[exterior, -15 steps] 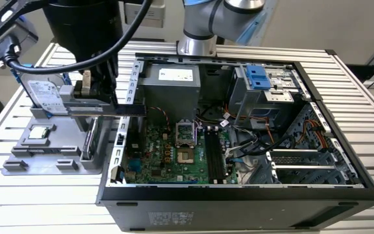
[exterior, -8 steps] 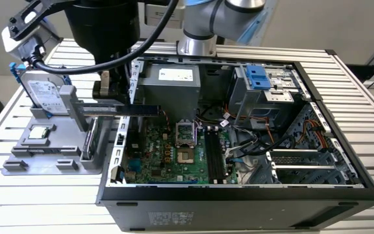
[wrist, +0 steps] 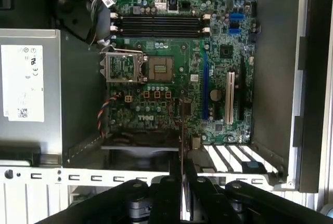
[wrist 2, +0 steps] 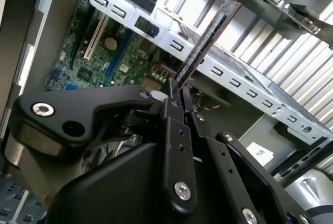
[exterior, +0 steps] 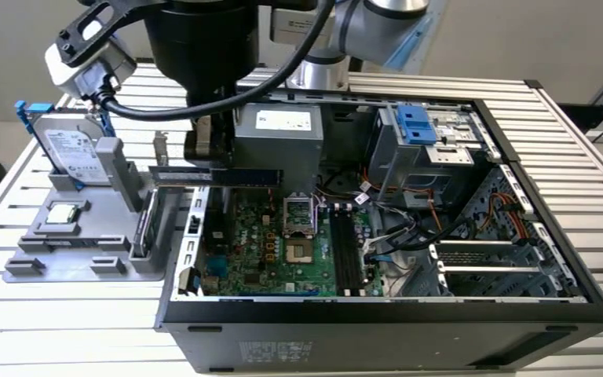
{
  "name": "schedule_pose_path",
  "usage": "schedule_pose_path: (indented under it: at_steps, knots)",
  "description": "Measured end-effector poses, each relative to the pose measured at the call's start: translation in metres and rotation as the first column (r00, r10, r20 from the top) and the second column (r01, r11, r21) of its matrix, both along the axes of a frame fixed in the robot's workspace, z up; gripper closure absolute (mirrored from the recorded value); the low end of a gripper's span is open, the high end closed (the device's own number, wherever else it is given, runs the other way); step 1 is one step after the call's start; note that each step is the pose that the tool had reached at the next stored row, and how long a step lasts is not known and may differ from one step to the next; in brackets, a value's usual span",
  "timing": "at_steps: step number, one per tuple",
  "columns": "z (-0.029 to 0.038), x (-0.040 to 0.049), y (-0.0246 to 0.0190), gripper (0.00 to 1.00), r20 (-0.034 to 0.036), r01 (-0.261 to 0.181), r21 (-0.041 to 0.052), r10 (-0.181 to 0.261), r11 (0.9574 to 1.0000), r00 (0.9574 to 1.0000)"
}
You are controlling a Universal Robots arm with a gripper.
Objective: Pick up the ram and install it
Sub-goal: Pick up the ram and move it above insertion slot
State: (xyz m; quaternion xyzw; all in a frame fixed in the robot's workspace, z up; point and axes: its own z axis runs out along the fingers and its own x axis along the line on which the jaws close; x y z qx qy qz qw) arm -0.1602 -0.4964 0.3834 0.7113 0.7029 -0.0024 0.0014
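My gripper (wrist 2: 174, 86) is clenched on the ram (wrist 2: 205, 39). In the second wrist view the fingers press its two faces, and the stick runs out free beyond the fingertips. In the exterior view it hangs level in the air, touching nothing below, over the wall of the open computer case (exterior: 385, 314) on the exterior view's left.

Under the tool lies the green motherboard (wrist: 190, 60), uncovered between the grey power supply (wrist: 31, 83) and the case wall. Farther on is the processor socket (wrist: 158, 68). Beyond it the four black memory slots (wrist: 158, 26) lie well apart from the ram. A bundle of cables (exterior: 407, 228) crowds just beside the slots, on the exterior view's right.

Outside the case, on the slatted table (exterior: 71, 330), a grey holder (exterior: 29, 267) carries an upright hard drive (exterior: 71, 149) and a small square silver chip (exterior: 63, 212) lying flat.
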Motion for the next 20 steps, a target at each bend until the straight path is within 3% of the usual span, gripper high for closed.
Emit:
schedule_pose_path:
  at_steps: [20]
  knots:
    - [0.0, 0.07, 0.0, 1.0, -0.0016, 0.001, 0.0, -0.001, 1.0, 1.0]
